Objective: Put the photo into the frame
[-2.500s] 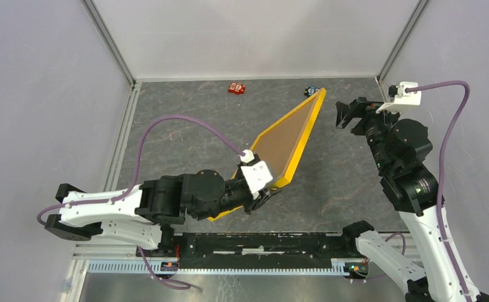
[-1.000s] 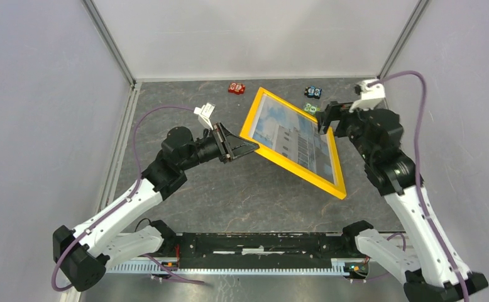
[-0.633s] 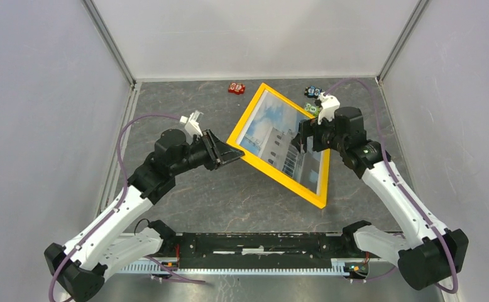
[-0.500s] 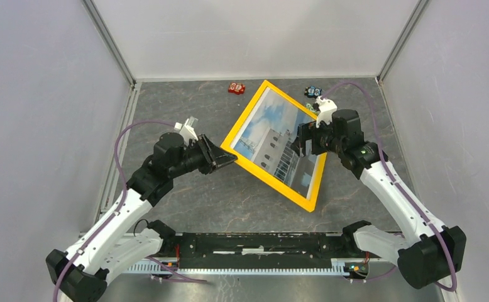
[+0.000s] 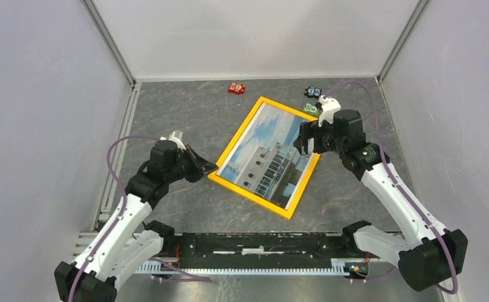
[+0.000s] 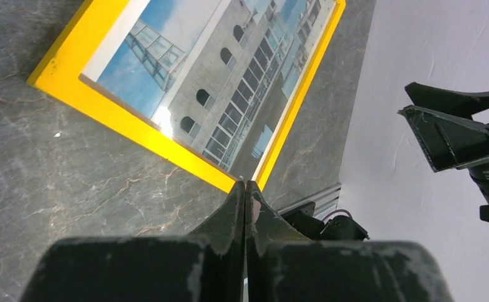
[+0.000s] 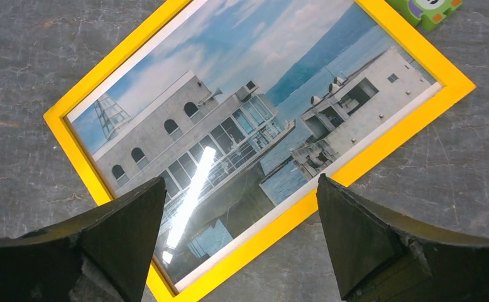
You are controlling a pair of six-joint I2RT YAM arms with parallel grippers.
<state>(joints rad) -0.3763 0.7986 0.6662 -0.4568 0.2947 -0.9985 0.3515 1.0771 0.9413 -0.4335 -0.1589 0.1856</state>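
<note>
The yellow-orange frame lies flat on the grey table, face up and turned diagonally. Inside its rails sits the photo of a white building under blue sky. My left gripper is shut with nothing between its jaws. Its tips are in the air, well above the frame and clear of it. In the left wrist view the closed tips point at a corner of the frame. My right gripper hangs open over the frame's right rail. It holds nothing, and the photo and rail show between its fingers.
Three small toys lie at the back: a red one, a dark one and a green one beside the frame's far corner. Enclosure walls stand on three sides. The arms' mounting rail runs along the near edge.
The frame, with the photo in it, has come down from a tilt to lie flat. My left gripper has let go, drawn back to the left and shut. The right gripper stays open.
</note>
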